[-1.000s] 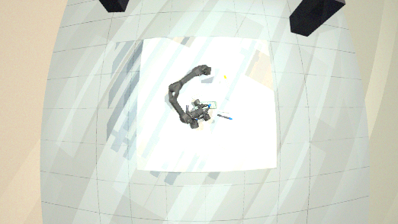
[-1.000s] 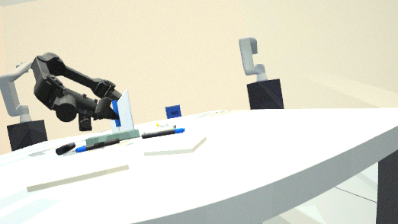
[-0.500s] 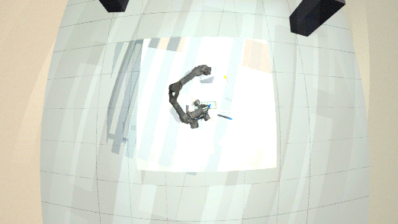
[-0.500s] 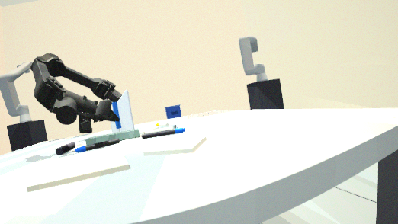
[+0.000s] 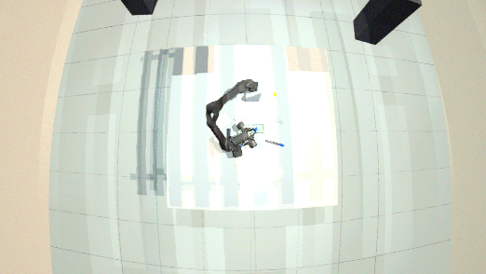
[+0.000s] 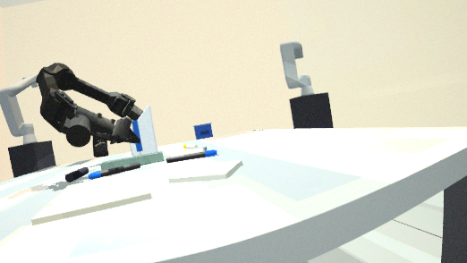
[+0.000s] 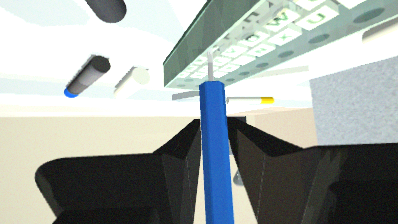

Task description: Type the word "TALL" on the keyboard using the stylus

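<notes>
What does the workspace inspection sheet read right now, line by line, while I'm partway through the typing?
Surface: white table, banded with light and shadow.
Job's things: green keyboard; blue stylus, thin tip at the keys, contact unclear.
Clutter: black marker with blue end; yellow-tipped pen; flat pale slabs, front.
Gripper: shut on the stylus.
Cables: nothing seen.
Surroundings: grey arms on black pedestals; beige walls.
</notes>
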Controlling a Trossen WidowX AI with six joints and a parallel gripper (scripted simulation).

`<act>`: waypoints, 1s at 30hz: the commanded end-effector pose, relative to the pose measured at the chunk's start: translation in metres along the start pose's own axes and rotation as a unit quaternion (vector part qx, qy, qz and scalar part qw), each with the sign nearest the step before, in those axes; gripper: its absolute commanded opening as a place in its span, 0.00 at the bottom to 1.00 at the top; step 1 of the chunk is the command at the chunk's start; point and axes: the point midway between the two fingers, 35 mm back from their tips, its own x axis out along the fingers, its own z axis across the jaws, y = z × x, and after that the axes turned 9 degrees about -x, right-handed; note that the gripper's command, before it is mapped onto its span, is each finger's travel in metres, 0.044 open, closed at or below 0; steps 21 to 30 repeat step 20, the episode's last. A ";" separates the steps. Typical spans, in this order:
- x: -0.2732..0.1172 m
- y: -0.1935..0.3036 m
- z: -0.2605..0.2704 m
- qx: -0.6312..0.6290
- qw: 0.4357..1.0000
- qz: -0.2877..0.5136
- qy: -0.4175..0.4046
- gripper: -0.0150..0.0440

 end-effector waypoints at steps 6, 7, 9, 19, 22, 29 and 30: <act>-0.016 0.028 0.004 -0.001 1.000 -0.001 0.000 0.39; -0.017 0.031 0.004 -0.001 1.000 -0.001 0.000 0.39; -0.018 0.032 0.004 -0.001 1.000 -0.001 0.000 0.39; -0.016 0.029 0.005 -0.005 1.000 -0.004 0.000 0.39; -0.016 0.029 0.005 -0.005 1.000 -0.004 0.000 0.39; -0.016 0.029 0.005 -0.005 1.000 -0.004 0.000 0.39; -0.016 0.029 0.005 -0.005 1.000 -0.004 0.000 0.39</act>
